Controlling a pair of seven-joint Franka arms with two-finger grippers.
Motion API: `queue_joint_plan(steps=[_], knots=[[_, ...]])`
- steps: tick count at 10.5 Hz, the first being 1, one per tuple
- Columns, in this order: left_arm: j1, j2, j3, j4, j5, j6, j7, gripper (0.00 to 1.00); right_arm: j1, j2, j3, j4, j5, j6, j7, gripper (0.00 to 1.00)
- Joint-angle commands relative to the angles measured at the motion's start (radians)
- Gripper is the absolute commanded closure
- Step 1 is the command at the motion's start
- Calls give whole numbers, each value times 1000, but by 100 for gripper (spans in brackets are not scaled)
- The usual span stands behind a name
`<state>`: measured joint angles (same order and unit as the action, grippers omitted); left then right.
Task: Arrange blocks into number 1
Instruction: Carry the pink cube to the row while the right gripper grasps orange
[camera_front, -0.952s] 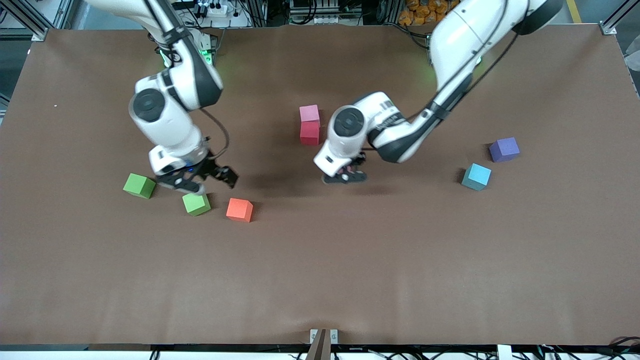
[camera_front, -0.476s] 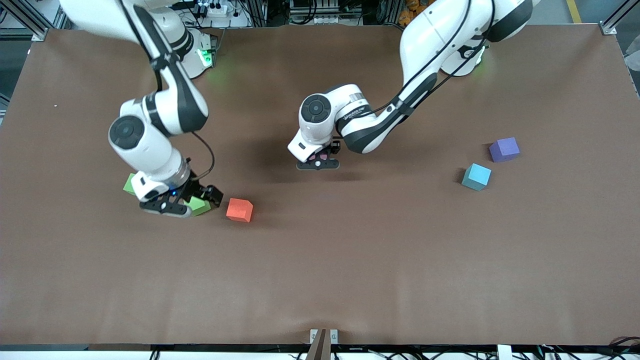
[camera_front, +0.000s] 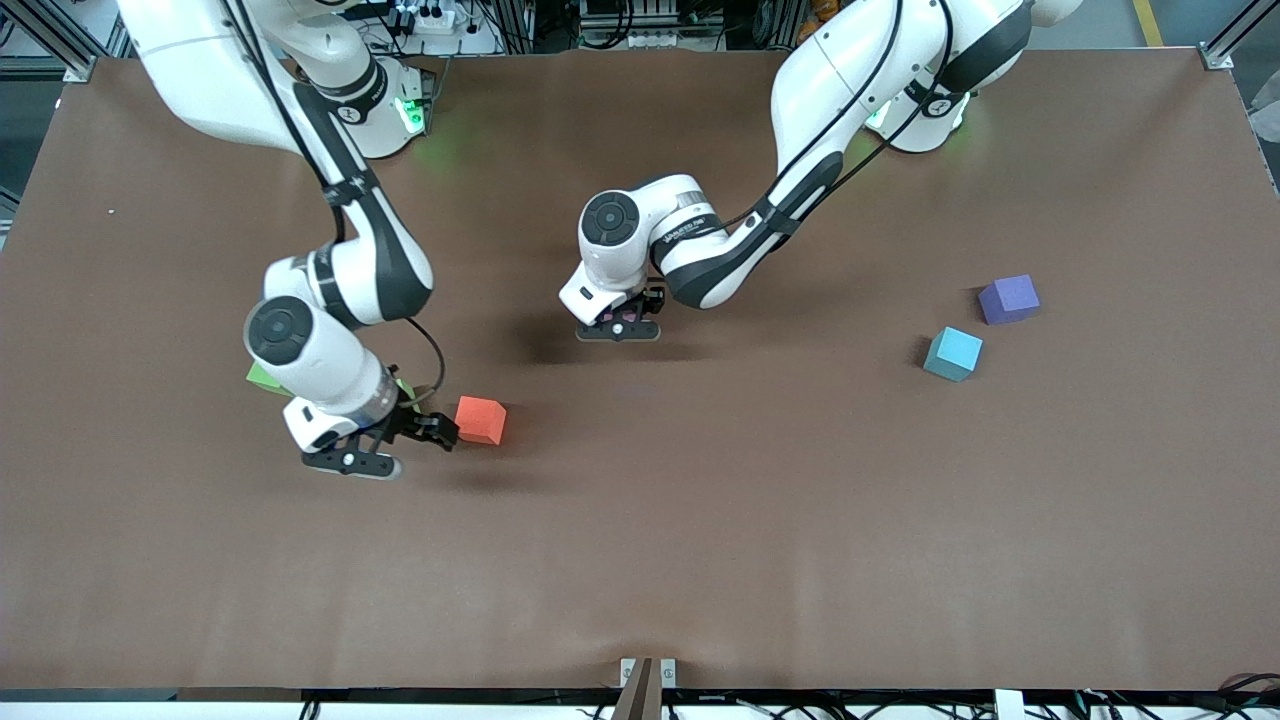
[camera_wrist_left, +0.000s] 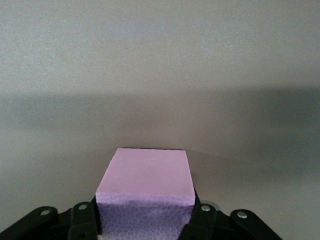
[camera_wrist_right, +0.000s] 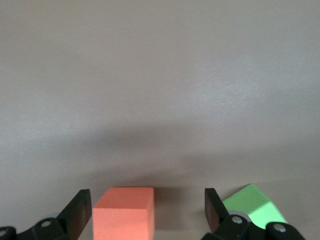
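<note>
Since a second ago: right gripper (camera_front: 400, 447) swung nearer the front camera, fingers apart, orange block (camera_front: 481, 420) just beside, toward the left arm's end. Left gripper (camera_front: 618, 325) clamped on pink block (camera_wrist_left: 145, 182), over table centre.

I see matte foam-like blocks, pink (camera_wrist_left: 145, 175) and orange (camera_wrist_right: 125, 212), on a smooth matte brown table (camera_front: 700, 520).

Green cube (camera_wrist_right: 254, 204) beside orange block (camera_wrist_right: 124, 214).
</note>
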<state>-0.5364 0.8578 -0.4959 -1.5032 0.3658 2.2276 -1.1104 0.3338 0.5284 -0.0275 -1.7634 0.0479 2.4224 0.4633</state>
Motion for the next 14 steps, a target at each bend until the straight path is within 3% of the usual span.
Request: queue_joint_plan(steps=[1, 6, 7, 8, 13, 14], knots=[[-23, 21, 14, 24, -15, 4, 3, 100, 65, 39, -41, 41, 9, -13, 81, 0], [-56, 27, 17, 21, -11, 4, 1, 100, 125, 79, -64, 38, 9, -13, 113, 0], [-57, 27, 17, 20, -7, 4, 7, 92, 129, 87, -65, 38, 9, -8, 114, 0], [-54, 26, 22, 17, 4, 4, 20, 1, 133, 97, -66, 39, 9, -3, 114, 0], [-27, -40, 28, 23, 4, -9, 4, 0, 151, 128, -65, 36, 7, 9, 98, 4], [-20, -75, 28, 24, 1, -11, 1, 0, 154, 130, -65, 30, 7, 17, 97, 15]])
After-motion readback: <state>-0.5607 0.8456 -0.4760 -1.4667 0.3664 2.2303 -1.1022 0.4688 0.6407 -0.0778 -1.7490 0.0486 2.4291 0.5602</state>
